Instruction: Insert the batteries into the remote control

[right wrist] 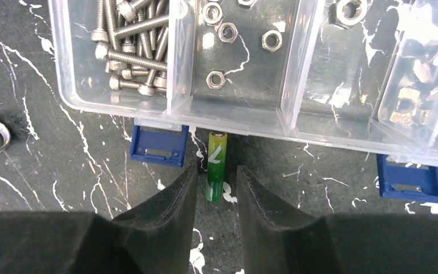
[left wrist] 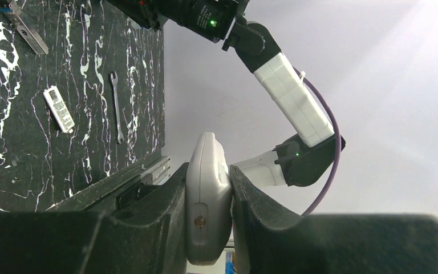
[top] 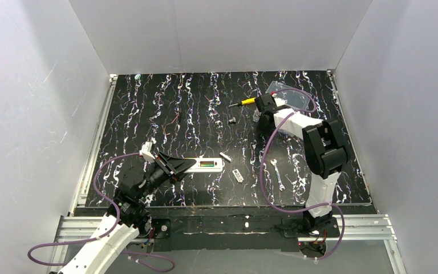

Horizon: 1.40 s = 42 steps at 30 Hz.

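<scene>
The white remote control [top: 208, 165] is held up above the mat at the front left, back side up, and a green strip [top: 207, 164] shows in its open compartment. My left gripper [top: 177, 167] is shut on the remote's left end. In the left wrist view the remote [left wrist: 207, 194] is clamped edge-on between both fingers. A green battery [right wrist: 216, 165] lies on the mat against the front wall of the clear box [right wrist: 234, 117]. My right gripper [right wrist: 217, 169] is open, one fingertip on each side of the battery with small gaps. In the top view the right gripper [top: 262, 109] is at the back right.
The clear compartment box [top: 292, 96] holds screws and nuts. A yellow screwdriver [top: 245, 101] and a small screw [top: 232, 120] lie nearby. A white-silver stick [top: 225, 156], the cover piece [top: 238, 175] and a wrench [top: 278, 174] lie right of the remote.
</scene>
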Available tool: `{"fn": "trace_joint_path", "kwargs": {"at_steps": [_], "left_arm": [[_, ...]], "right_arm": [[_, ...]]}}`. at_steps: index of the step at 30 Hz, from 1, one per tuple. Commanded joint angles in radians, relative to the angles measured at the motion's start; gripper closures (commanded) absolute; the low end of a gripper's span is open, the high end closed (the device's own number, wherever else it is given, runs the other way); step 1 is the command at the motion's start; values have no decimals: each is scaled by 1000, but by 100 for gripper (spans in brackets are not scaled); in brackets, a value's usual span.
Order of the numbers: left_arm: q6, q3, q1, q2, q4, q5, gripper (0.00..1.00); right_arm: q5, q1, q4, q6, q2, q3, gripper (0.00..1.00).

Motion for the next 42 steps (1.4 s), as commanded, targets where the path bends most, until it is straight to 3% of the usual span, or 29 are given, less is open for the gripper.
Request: {"fn": "trace_joint_path", "kwargs": {"at_steps": [1,9,14,17,21,24,28,32,42], "left_arm": [[0,56,-4,-6,76,38,100],[23,97,-4,-12,29,69,100],[71,143,-4,-33,-54,102,100],[175,182,-5,-51,-135,175,100],[457,296,-4,-52,-356,327,100],[666,404,-4,-6,-477,444,100],[835,550,-5,88,-582,558,100],[895,629,-4,160,-590,595,100],[939,716,-5,275,-571,656,100]], "right_arm": [[20,-7,-2,-11,26,45,63],[-23,-8,16,-9,34,-5,76],[-76,-8,45,-22,-11,-63,99],[-126,-6,91,-67,-80,-126,99],[-228,8,171,-183,-232,-238,99],[-321,35,226,-282,-368,-305,99],[-432,89,266,-386,-504,-350,99],[-523,117,315,-428,-609,-395,99],[-586,125,422,-491,-801,-505,99]]}}
